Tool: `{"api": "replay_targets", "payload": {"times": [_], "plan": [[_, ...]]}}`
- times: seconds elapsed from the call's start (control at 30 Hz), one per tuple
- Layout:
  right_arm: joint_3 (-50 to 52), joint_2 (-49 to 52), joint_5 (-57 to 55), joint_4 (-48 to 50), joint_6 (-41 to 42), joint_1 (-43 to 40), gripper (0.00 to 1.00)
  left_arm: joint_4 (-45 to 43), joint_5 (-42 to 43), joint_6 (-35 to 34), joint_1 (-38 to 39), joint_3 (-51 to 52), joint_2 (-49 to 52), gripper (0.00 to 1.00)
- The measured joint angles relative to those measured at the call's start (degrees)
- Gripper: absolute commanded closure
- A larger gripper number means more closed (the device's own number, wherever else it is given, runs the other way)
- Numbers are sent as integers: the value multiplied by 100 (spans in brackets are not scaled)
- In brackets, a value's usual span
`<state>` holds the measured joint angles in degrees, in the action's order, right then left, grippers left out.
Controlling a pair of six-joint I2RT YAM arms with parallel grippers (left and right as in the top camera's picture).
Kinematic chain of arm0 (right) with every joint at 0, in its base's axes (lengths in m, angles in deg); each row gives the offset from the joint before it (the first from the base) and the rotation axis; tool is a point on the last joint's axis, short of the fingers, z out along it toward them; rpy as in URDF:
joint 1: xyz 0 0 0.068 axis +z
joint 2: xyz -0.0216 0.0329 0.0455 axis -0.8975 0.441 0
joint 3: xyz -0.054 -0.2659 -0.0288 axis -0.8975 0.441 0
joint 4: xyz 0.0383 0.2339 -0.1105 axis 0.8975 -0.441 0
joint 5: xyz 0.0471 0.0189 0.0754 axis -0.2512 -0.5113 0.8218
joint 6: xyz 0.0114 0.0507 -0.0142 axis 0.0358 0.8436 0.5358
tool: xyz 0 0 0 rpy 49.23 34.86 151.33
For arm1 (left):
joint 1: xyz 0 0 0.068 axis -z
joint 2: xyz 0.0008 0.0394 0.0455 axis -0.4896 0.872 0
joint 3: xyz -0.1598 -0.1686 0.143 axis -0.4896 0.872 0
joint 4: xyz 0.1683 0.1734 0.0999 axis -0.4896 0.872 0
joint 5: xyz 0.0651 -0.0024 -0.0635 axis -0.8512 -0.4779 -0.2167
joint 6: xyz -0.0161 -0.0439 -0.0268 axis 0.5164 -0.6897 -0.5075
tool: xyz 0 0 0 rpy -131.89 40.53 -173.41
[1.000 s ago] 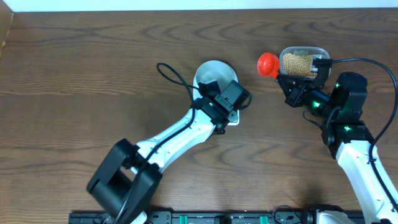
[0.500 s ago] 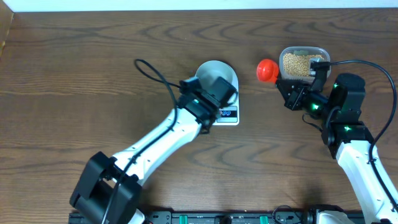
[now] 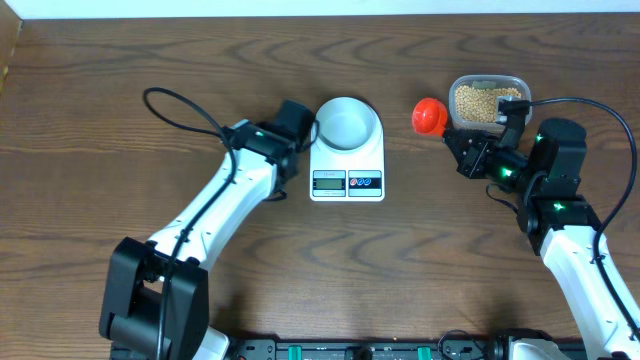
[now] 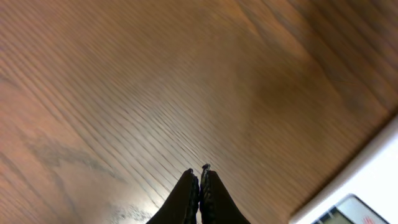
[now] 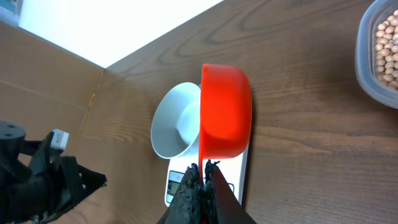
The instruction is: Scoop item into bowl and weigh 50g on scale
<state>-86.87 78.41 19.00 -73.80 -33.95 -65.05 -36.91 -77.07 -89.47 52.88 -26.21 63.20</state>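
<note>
1. the left jaws are pressed together on nothing, over bare tabletop just left of the scale.
2. the right jaws are clamped on the handle of a red scoop, just beside the clear container.
3. the beans lie in that container.
4. the bowl sits on the scale.

Dark brown table, streaky wood grain all over. Black left gripper, and just beside it the white scale with its grey display. White bowl, pale bluish-grey inside. Bright red-orange scoop right at the black right gripper. Tan-yellow beans in a clear tub near it.
</note>
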Motion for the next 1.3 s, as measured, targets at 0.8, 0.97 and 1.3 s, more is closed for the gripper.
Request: {"api": "replay_targets", "payload": {"times": [0.8, 0.97, 1.3], "plan": [[2, 0, -271, -2, 0, 0, 99, -1429, 352, -452, 1996, 9, 199, 93], [2, 0, -275, 0, -2, -2, 99, -1904, 350, -605, 2186, 9, 737, 93], [0, 0, -275, 0, -26, 0, 99, -2341, 372, -662, 2203, 13, 1102, 93]]}}
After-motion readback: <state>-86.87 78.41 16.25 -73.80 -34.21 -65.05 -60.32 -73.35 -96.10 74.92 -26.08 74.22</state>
